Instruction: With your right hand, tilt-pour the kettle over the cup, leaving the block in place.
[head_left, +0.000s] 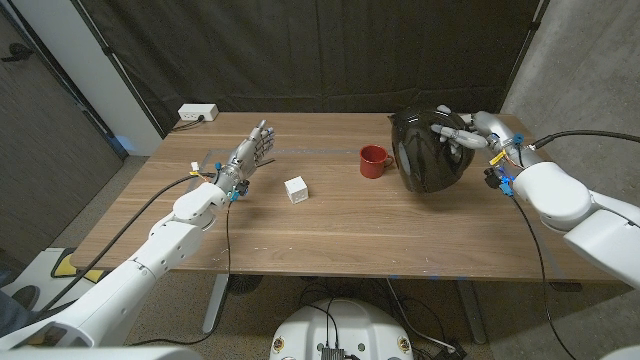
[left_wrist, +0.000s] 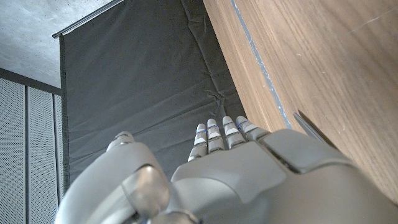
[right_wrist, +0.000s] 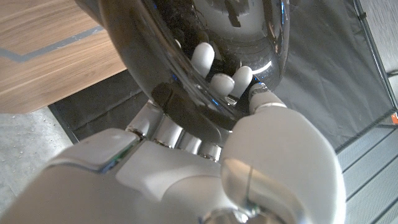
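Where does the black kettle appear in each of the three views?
Head view: kettle right of the red cup, gripped by the right hand.
Left wrist view: not in it.
Right wrist view: kettle glossy, beyond the right hand.
Shared landmark: the wooden table.

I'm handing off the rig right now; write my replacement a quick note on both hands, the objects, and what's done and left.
Right robot hand: gripping the black kettle, which sits tilted toward the red cup, just right of it.
Left robot hand: open, holding nothing, over the table's left part.
White block: on the wooden table, left of the cup, untouched.
Done: kettle grasped.
Left: bring the spout over the cup, tilt-pour, leave the block alone.
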